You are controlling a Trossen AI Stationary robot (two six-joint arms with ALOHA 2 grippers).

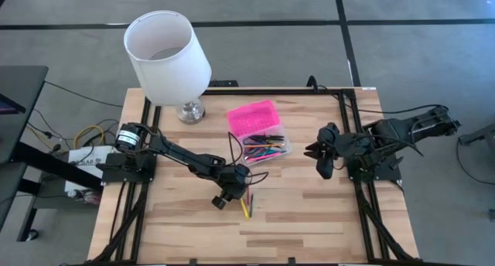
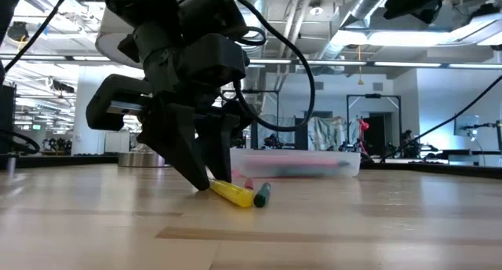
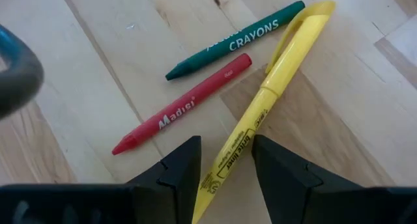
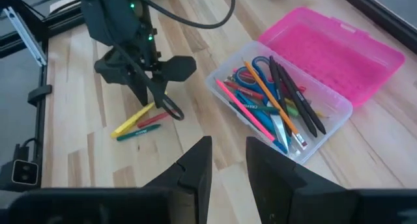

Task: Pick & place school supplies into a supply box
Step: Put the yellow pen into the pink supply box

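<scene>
A yellow highlighter (image 3: 273, 87), a red crayon (image 3: 182, 110) and a green crayon (image 3: 241, 38) lie flat on the wooden table near its middle. My left gripper (image 3: 226, 165) is down at the tabletop, open. Its fingers stand on either side of the highlighter's far end, slanting down. The supply box (image 4: 280, 113) lies open farther back. Its clear base holds several pens, pencils and blue-handled scissors (image 4: 251, 74), and its pink lid (image 4: 339, 45) is folded back. My right gripper (image 4: 228, 165) hangs open above the table's right side, with nothing between its fingers.
A lamp with a white shade (image 1: 166, 53) stands at the far left of the table, beside the box. Black frame rails (image 1: 352, 142) run along the table's left and right edges. Bare wood lies toward the near edge.
</scene>
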